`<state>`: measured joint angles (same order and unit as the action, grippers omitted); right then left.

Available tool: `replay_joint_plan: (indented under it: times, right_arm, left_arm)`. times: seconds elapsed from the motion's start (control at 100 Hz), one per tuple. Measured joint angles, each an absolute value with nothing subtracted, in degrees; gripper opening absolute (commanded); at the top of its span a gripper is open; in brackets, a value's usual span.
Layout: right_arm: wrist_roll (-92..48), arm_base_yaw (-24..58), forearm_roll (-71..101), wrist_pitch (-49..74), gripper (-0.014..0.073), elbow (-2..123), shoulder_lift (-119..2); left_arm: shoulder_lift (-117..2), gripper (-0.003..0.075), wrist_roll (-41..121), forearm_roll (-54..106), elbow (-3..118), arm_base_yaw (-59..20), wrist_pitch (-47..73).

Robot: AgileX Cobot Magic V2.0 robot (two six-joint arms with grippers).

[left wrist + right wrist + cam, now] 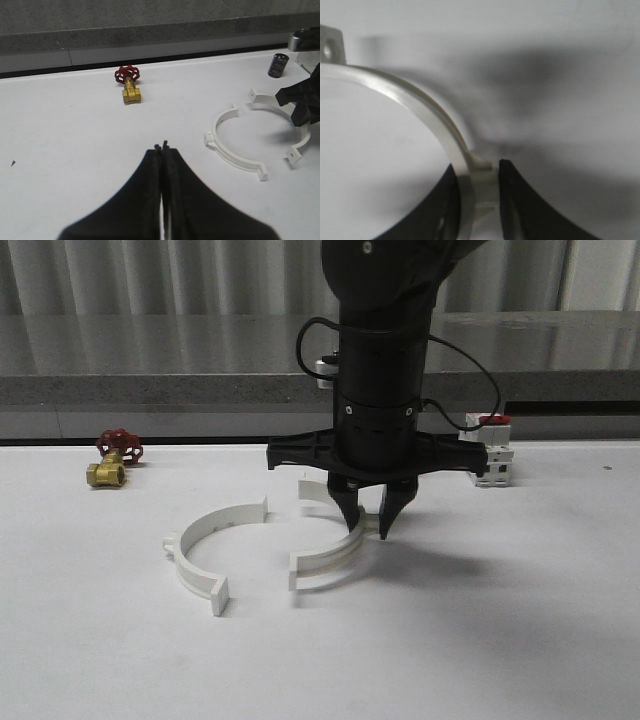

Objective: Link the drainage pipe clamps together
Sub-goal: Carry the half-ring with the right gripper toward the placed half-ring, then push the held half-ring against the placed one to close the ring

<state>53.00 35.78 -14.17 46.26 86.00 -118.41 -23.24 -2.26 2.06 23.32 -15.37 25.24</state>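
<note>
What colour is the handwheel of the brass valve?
Red handwheel, clearest in the left wrist view.

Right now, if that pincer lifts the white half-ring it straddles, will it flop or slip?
The right half-ring looks like thin rigid plastic, so probably light and stiff. The right pincer straddles its band at a lug, which may curb slipping. Held off-centre, it might swing.

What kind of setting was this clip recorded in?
Probably a lab or workshop bench: a plain white table under a grey counter, with plumbing bits laid out, two white pipe clamps and a brass valve, plus a small red-topped switch.
</note>
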Motion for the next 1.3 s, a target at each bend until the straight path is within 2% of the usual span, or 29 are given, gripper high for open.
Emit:
replay_joint_plan:
  times: [1.3]
  right_arm:
    - [56.90,38.76,-13.95,44.89,0.0069,86.56,-120.74]
  left_arm:
    - [-23.24,-0.0020,-2.26,2.06,23.32,-15.37,25.24]
